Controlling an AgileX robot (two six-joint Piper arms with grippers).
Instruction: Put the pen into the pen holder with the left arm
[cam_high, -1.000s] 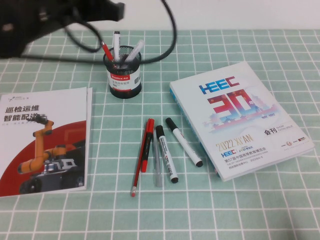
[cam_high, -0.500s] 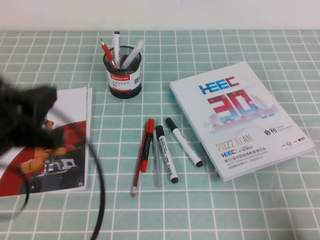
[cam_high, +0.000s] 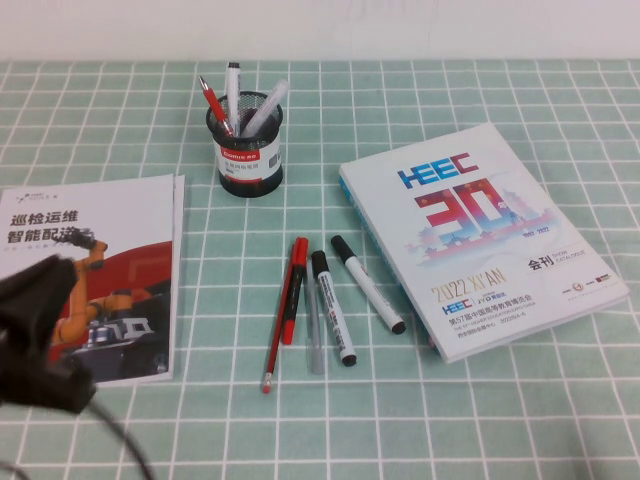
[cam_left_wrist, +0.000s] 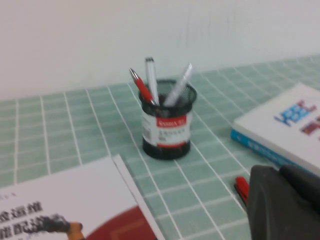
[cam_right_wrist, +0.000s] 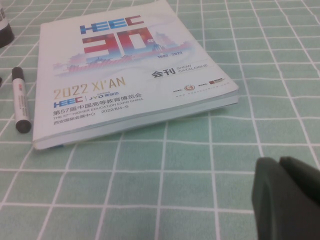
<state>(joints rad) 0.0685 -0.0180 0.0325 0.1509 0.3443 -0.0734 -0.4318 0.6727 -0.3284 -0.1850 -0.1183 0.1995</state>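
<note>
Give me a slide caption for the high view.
Left gripper high over the brochure; three pens in the pen holder; right gripper unseen here.

Open table lies between the pen holder (cam_high: 247, 150) and the floor-lying pens (cam_high: 318, 305)

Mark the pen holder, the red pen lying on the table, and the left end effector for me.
pen holder (cam_high: 245, 160), high view, on its labelled side wall.
red pen (cam_high: 294, 290), high view, mid-barrel, left of the two markers.
left end effector (cam_left_wrist: 287, 202), left wrist view, on the dark body near the image corner.
</note>
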